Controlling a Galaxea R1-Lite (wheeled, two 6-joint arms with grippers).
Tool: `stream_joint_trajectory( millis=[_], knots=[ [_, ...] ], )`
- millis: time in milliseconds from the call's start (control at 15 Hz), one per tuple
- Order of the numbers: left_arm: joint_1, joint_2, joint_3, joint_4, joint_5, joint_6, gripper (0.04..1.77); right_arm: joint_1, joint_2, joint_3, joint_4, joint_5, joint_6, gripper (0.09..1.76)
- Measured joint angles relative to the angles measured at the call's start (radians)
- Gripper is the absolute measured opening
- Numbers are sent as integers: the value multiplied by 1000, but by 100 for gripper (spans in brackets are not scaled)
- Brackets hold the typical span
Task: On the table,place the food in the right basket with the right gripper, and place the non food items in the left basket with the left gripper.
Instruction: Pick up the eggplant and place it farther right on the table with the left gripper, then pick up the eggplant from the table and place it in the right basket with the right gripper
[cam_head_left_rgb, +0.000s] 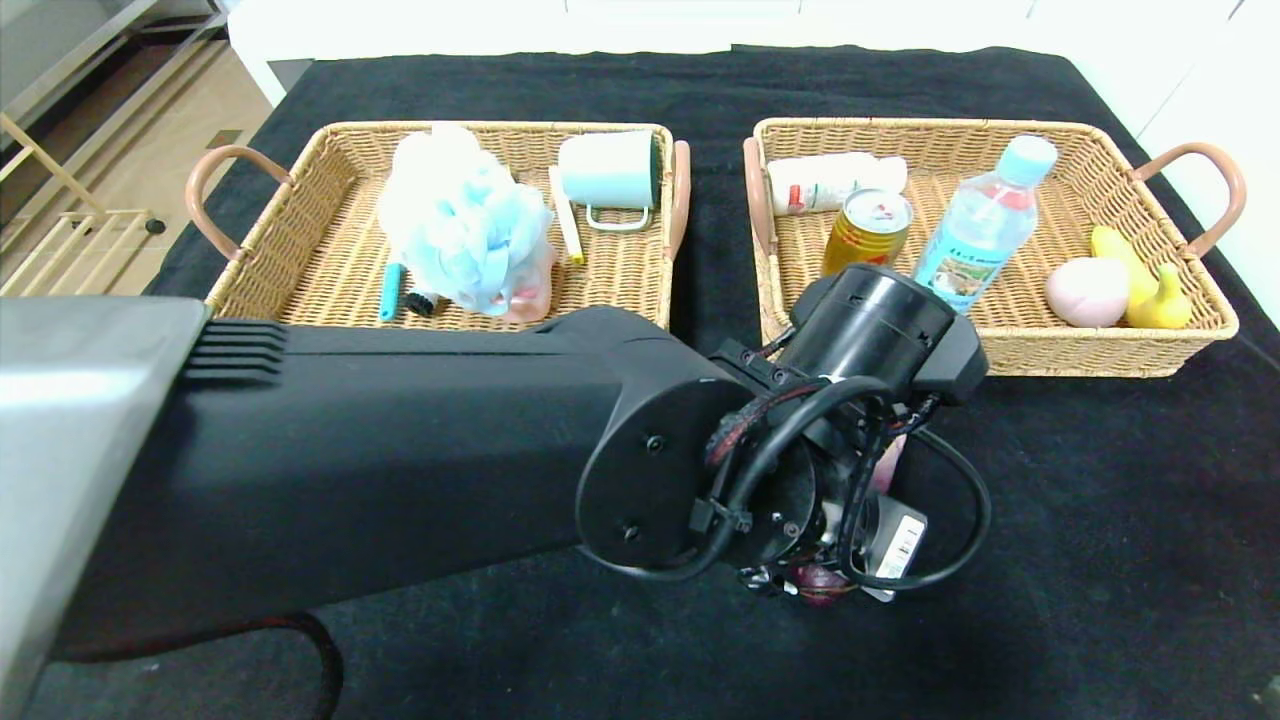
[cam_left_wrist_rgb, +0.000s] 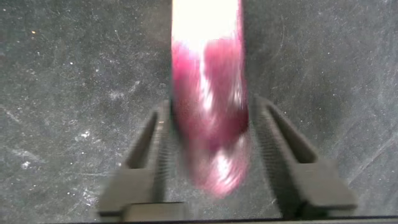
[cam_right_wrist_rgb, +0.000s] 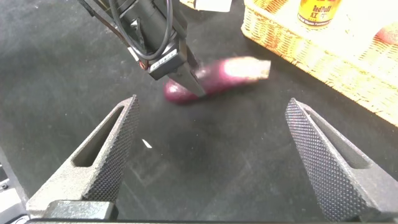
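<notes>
A purple eggplant (cam_head_left_rgb: 820, 585) lies on the black table in front of the right basket (cam_head_left_rgb: 1100, 350). My left arm reaches across to it. My left gripper (cam_left_wrist_rgb: 210, 155) is down at the table with a finger on each side of the eggplant (cam_left_wrist_rgb: 208, 106), opening. The head view mostly hides those fingers behind the wrist. My right gripper (cam_right_wrist_rgb: 211, 155) is open and empty, hovering well above the table short of the eggplant (cam_right_wrist_rgb: 211, 78). The left basket (cam_head_left_rgb: 300, 300) stands at the back left.
The left basket holds a blue bath sponge (cam_head_left_rgb: 465, 220), a mug (cam_head_left_rgb: 610, 172), a brush (cam_head_left_rgb: 392, 290) and a stick. The right basket holds a can (cam_head_left_rgb: 868, 228), a water bottle (cam_head_left_rgb: 985, 225), a white bottle (cam_head_left_rgb: 835, 182), a peach (cam_head_left_rgb: 1087, 291) and a banana (cam_head_left_rgb: 1145, 280).
</notes>
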Motion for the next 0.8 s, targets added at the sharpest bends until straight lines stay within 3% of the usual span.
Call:
stream_joint_trajectory(
  millis=[333, 667, 800],
  knots=[
    [0, -4, 1, 0, 6, 8, 135, 4, -5, 0, 0, 0, 1, 171],
    [0, -88, 27, 11, 11, 11, 152, 10, -25, -35, 14, 6, 41, 171],
    [3, -154, 90, 5, 25, 16, 156, 8, -1, -40, 15, 0, 68, 171]
  ],
)
